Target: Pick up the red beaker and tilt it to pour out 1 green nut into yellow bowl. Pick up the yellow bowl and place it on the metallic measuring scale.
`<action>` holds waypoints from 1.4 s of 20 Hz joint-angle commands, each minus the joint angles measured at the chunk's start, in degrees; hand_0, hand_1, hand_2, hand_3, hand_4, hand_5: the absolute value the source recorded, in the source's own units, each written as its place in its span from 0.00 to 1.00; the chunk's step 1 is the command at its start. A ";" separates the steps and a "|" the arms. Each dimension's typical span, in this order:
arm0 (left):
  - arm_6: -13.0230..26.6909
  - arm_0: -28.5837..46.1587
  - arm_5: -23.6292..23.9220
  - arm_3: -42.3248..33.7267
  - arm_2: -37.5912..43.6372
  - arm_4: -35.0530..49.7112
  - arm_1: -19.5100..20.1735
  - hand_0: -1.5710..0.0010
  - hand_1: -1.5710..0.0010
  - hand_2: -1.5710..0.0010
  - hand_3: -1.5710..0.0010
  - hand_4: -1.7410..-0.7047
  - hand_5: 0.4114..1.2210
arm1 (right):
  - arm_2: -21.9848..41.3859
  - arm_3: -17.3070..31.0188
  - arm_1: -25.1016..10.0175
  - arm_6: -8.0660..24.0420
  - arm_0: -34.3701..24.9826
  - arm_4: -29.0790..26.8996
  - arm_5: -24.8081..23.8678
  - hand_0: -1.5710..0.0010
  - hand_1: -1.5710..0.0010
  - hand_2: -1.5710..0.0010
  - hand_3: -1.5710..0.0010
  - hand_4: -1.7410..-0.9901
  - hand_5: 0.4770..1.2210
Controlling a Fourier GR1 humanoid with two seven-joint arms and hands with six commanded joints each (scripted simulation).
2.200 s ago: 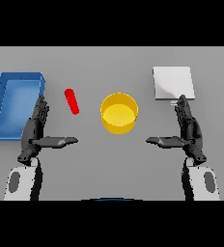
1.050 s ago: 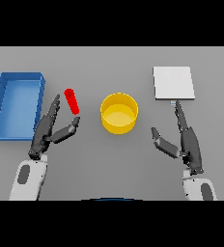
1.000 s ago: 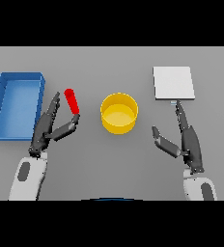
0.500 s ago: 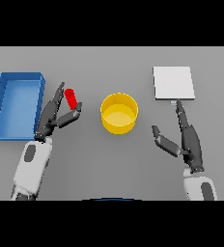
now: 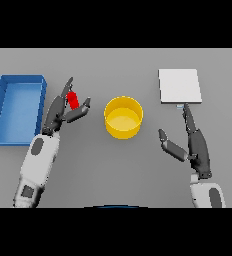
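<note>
Open table between yellow bowl (image 5: 123,117) and scale (image 5: 179,86).

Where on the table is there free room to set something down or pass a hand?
Bare table lies between the bowl and scale, and below the bowl between both arms. It is crowded on the left, where the left hand brackets the beaker beside the tray. The right hand waits under the scale.

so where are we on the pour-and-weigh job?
Early. Nothing is finished: the yellow bowl sits on the table, apart from the metallic scale, and no nut shows in it. In hand: the left hand is at the red beaker, fingers and thumb on either side, not visibly closed. The right hand waits open below the scale. Left: grasp, pour, move the bowl onto the scale.
</note>
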 commanded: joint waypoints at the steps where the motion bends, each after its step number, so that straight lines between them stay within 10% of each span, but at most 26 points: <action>1: -0.93 -0.36 0.06 1.00 0.17 0.08 -0.28 1.00 1.00 1.00 1.00 0.41 0.35 | -0.37 -0.02 -0.58 -0.22 0.15 -0.32 0.33 1.00 1.00 1.00 1.00 0.63 0.22; 5: -3.97 -2.54 1.11 4.45 2.21 1.50 -1.37 1.00 0.98 0.96 0.98 0.35 0.39 | -0.04 -0.10 -0.39 -0.06 0.59 0.24 0.07 1.00 1.00 1.00 1.00 0.64 0.22; 9: -3.80 -4.22 3.49 7.46 3.91 1.82 -2.06 0.58 0.55 0.53 0.54 0.23 0.65 | -0.28 -0.20 -0.52 0.13 0.18 0.41 -0.27 1.00 1.00 1.00 1.00 0.65 0.23; 14: -2.48 -5.56 3.74 8.55 1.76 -0.14 -1.47 0.19 0.18 0.17 0.24 0.19 0.89 | -0.22 -0.25 -0.14 -0.59 0.43 -0.05 -0.14 1.00 1.00 1.00 1.00 0.65 0.22; 23: -4.87 -4.93 6.62 3.23 2.16 3.52 -2.80 0.03 0.02 0.02 0.03 0.05 0.87 | 0.15 -1.23 -0.15 -0.31 1.07 0.69 -0.47 1.00 1.00 1.00 1.00 0.64 0.23; 28: 0.51 -6.06 6.34 -3.01 -3.92 -0.84 0.79 0.01 0.01 0.01 0.01 0.02 0.87 | 0.57 -1.75 -0.35 -0.41 1.67 1.28 -0.35 1.00 1.00 1.00 1.00 0.64 0.25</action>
